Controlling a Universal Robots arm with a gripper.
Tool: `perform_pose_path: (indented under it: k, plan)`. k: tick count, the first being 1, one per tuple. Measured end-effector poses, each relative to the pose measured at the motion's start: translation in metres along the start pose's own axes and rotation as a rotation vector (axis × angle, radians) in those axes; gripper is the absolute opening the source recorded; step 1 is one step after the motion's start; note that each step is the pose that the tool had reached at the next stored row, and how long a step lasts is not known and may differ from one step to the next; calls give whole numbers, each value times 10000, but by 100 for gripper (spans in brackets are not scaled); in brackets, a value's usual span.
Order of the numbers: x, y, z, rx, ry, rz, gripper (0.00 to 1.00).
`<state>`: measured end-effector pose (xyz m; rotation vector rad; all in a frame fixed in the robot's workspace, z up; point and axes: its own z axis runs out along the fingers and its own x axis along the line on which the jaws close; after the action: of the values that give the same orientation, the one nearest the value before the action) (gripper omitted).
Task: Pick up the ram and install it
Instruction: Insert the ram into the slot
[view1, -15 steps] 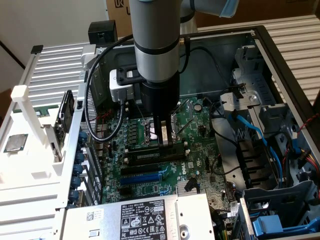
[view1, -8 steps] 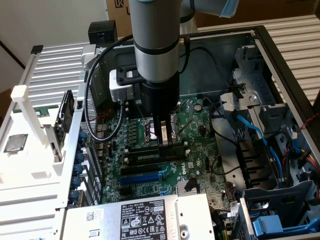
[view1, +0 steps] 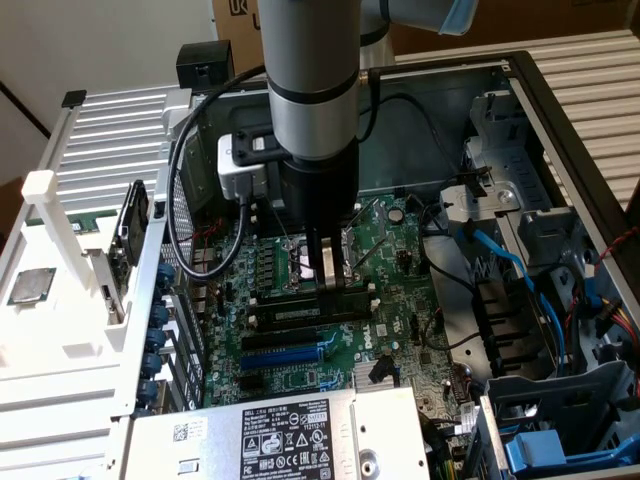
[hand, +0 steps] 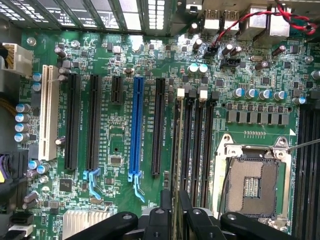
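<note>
The gripper stands with its fingers parted, one on each side of the ram, not clamping it. The ram stands edge-up in the outermost memory slot, the one farthest from the processor socket. I cannot tell whether it is fully seated. Doing this well, I judge, means pressing straight down and evenly along the stick's length, since a tilt would leave one end proud and its clip unlatched. By count there are two rams, four memory slots side by side with more beyond the socket, one empty socket, one blue expansion slot and one white slot. One silver processor chip lies outside the case, on the exterior view's left.
</note>
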<state>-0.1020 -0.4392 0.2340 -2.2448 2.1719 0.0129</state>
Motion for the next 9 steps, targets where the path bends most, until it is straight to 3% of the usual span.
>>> perform_pose_path:
  k: [5, 9]
  plan:
    - [-2, -1, -113, 1, -1, 0, 20]
    - [-3, -1, -119, 1, -5, 0, 20]
